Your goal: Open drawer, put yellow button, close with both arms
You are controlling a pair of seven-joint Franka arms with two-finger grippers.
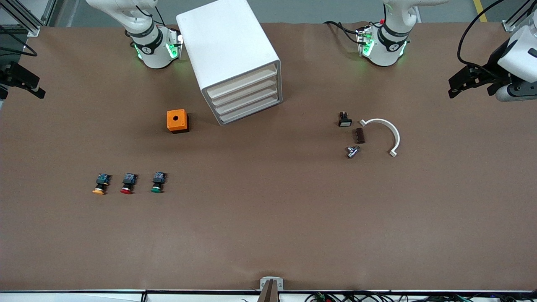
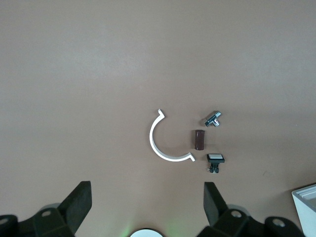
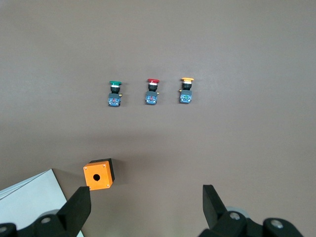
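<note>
Sitting nearest the camera: yellow button [image 1: 100, 184] at the right arm's end of a row of 3, beside the red button [image 1: 128, 183] | cabinet [image 1: 230, 58] farther back, top drawer [image 1: 242, 81] closed | both grippers high up, well apart from the button: right gripper [image 3: 145, 207] jaws spread wide, left gripper [image 2: 147, 202] too, holding nothing

Between the left gripper's [image 2: 147, 210] spread fingers lies bare table; the white half-ring clip [image 2: 165, 143] sits just ahead. The right gripper's [image 3: 147, 210] wide gap is clear too, the orange box [image 3: 99, 174] near one finger.
</note>
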